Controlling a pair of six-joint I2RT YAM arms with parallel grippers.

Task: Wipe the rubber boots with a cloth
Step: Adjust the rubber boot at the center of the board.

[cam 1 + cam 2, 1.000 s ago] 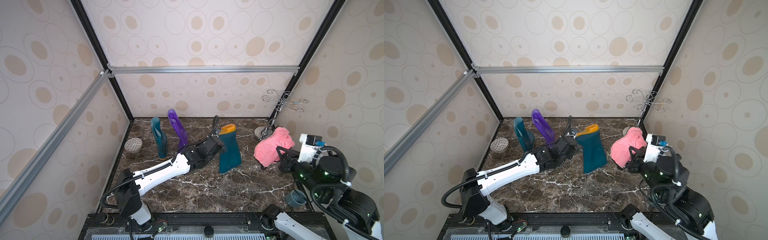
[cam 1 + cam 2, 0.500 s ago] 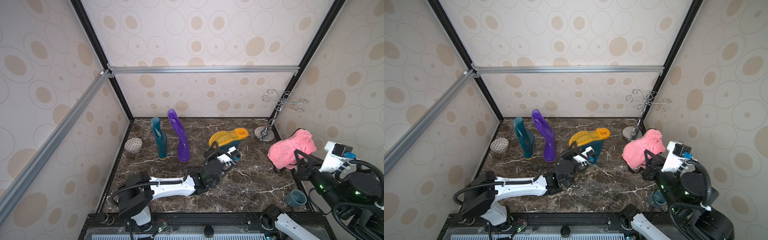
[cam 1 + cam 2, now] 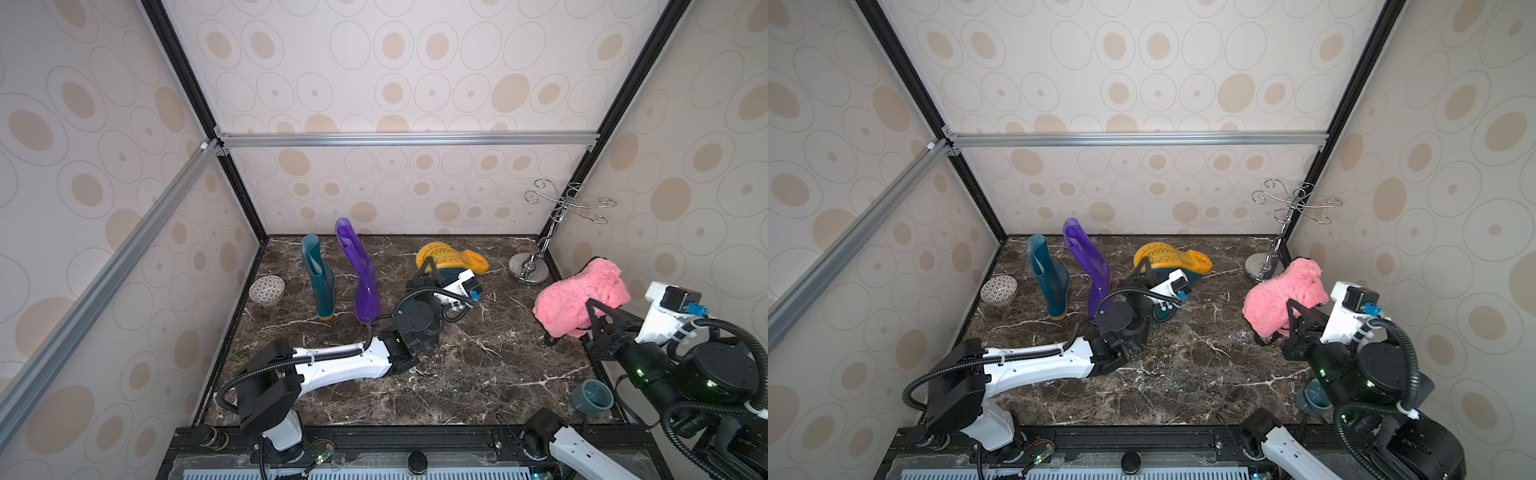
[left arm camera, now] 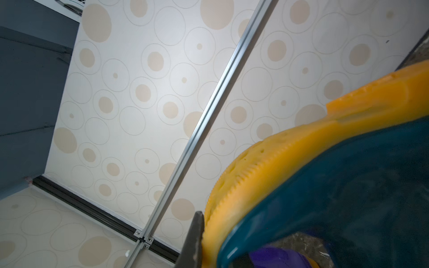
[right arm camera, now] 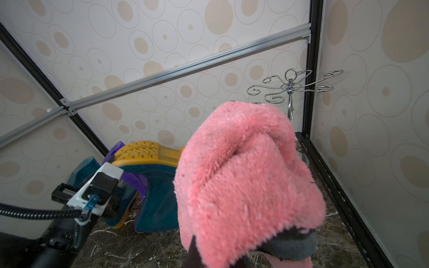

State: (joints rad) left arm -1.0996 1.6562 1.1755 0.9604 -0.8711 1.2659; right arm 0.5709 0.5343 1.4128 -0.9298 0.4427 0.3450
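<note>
Rubber boots (image 3: pixel 361 282): in a top view, 2 stand at 11 o'clock on the desk (image 3: pixel 478 374). The left claw (image 3: pixel 430 268) pinches the upturned boot (image 3: pixel 451 257), sole-up near 12. Left wrist: its glossy teal side (image 4: pixel 348 185) looks slippery, so hold by the stiff sole edge. Right wrist: the right claw (image 5: pixel 218 255) squeezes the soft, light cloth (image 5: pixel 243 174), at 3.

Robot-lab cell, aluminium rail frame (image 3: pixel 407 139), circle-patterned wall panels (image 3: pixel 374 75), marble-look tabletop (image 3: pixel 478 374), robot arms (image 3: pixel 340 365) at front.
</note>
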